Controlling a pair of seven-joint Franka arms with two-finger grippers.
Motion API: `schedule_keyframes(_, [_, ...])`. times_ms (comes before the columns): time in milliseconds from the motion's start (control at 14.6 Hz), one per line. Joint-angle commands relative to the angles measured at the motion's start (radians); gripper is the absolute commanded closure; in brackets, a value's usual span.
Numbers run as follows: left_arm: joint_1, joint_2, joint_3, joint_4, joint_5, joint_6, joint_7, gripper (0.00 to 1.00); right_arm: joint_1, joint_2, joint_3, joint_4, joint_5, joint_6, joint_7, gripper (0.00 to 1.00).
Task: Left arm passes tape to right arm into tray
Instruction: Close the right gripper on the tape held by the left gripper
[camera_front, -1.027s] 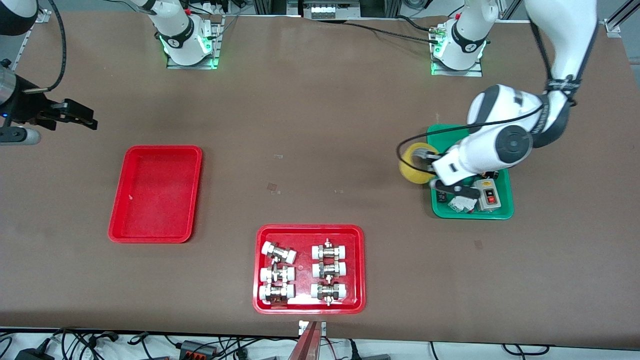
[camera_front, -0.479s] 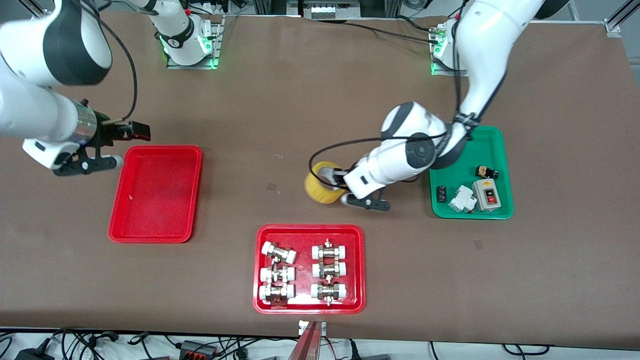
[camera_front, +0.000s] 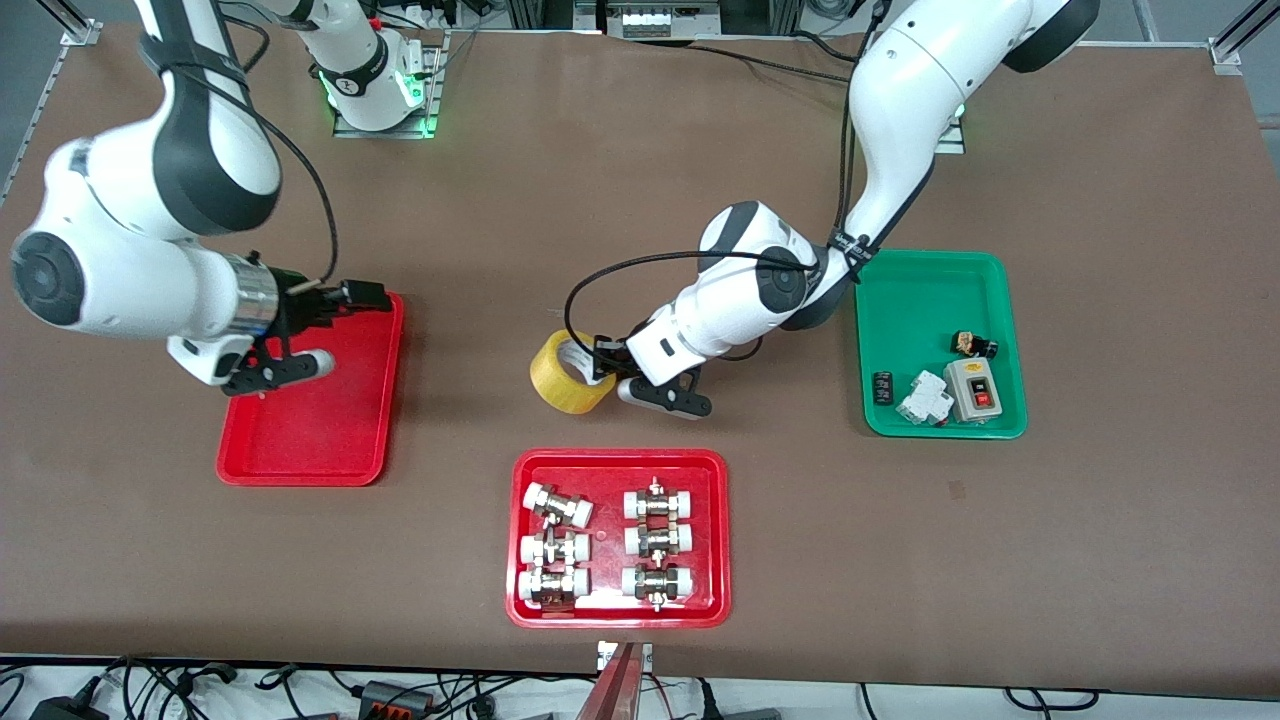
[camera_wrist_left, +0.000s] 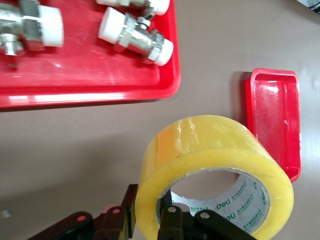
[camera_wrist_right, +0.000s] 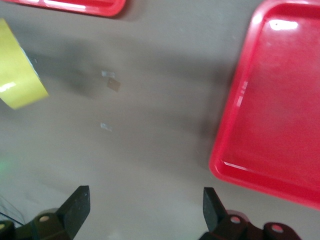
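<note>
— Where is the tape (camera_front: 571, 373)?
— Pinched by the left pincer (camera_front: 604, 358) above the brown desk (camera_front: 640, 200), at twelve o'clock from the fittings tray (camera_front: 618, 458).
— And the right pincer (camera_front: 352, 297)?
— Spread, over the tray's (camera_front: 310, 465) rim.

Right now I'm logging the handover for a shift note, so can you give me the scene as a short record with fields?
tape: yellow roll, held up over bare table between the two red trays
left gripper: shut on the tape, one finger inside the core
right gripper: open, over the plain red tray's rim
plain red tray: nothing in it, toward the right arm's end
fittings tray: red, six white-capped metal fittings, nearest the front camera
green tray: small electrical parts, toward the left arm's end
handover: not yet made
</note>
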Motion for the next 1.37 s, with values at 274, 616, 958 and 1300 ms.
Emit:
schedule_keyframes(274, [-0.069, 0.035, -0.009, 0.086, -0.028, 0.008, 0.036, 1.0, 0.037, 0.093, -0.004, 0.028, 0.334, 0.068, -0.372, 0.0])
schedule_keyframes(616, [-0.076, 0.035, -0.009, 0.093, -0.028, 0.008, 0.034, 1.0, 0.04, 0.165, -0.004, 0.076, 0.44, 0.118, -0.597, 0.0])
schedule_keyframes(958, [-0.086, 0.049, -0.009, 0.123, -0.028, 0.008, 0.034, 1.0, 0.086, 0.172, -0.004, 0.071, 0.483, 0.155, -0.603, 0.0])
schedule_keyframes(1300, [-0.086, 0.049, -0.009, 0.123, -0.028, 0.008, 0.034, 1.0, 0.112, 0.194, -0.004, 0.071, 0.471, 0.189, -0.597, 0.0])
